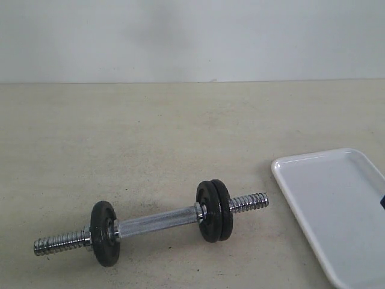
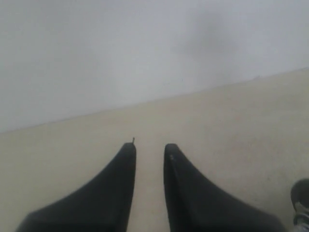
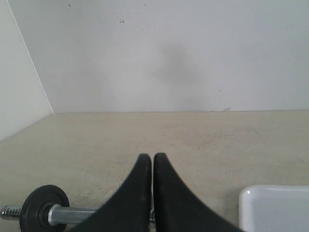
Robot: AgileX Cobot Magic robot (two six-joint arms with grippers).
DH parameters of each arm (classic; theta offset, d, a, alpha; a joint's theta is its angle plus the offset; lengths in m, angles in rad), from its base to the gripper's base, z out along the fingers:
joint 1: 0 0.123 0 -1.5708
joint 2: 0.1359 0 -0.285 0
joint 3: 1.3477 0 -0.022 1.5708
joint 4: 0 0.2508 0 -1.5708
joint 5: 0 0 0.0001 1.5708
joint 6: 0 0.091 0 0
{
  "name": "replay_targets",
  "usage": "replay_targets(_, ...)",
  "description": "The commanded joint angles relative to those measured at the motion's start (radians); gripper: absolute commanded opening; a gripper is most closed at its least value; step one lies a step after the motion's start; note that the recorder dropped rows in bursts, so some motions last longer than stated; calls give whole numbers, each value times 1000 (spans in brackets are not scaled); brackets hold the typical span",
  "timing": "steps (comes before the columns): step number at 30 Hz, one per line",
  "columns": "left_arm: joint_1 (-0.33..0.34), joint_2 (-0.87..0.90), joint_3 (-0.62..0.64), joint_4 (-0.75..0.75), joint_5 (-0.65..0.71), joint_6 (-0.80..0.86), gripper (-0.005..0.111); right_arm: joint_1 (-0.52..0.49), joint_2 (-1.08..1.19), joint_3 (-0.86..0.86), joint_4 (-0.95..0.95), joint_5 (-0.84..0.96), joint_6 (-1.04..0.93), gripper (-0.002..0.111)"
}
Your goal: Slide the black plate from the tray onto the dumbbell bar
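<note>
You're looking at a beige table [image 1: 150, 132] that runs back to a plain white wall [image 1: 192, 36]. At your right in the exterior view the white tray [image 1: 337, 198] lies flat on the table, partly cut off by the edge of the picture; the part you can see is bare but for a bit of something black at the picture's edge.

Left of the tray, near it but not touching, the chrome bar [image 1: 156, 220] lies on the table at a slant, with one threaded end towards the tray and the other towards the near left.

You have three black plates on the bar. Two stand pressed together at the end nearer the tray: the outer plate [image 1: 224, 211], with bare thread sticking out past it, and the inner plate [image 1: 208, 212] against it. The lone plate [image 1: 105, 233] stands at the other end. All three look alike, so you cannot tell which is the task's plate; each is threaded on the bar, upright, well clear of the tray.

Your left gripper [image 2: 149, 150] hangs over bare table, a narrow gap between its tips and nothing in it. Your right gripper [image 3: 152, 158] has its tips pressed together, empty, above the bar.
</note>
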State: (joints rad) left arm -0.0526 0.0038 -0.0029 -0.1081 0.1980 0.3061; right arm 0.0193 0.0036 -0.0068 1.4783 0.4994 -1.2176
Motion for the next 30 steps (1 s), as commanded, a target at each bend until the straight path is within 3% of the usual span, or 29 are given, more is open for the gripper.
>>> replay_targets(1,3,-4,3,-8,58,-40,20,0,-4,7,1,2,4,0)
replay_targets(7,3,-4,3,-8,83,-96,20,0,-4,7,1,2,4,0)
replay_targets(13,3,-4,3,-8,82,-3,20,0,-4,7,1,2,4,0)
replay_targets(30,3,-4,3,-8,82,0,20,0,-4,7,1,-14,-13,0)
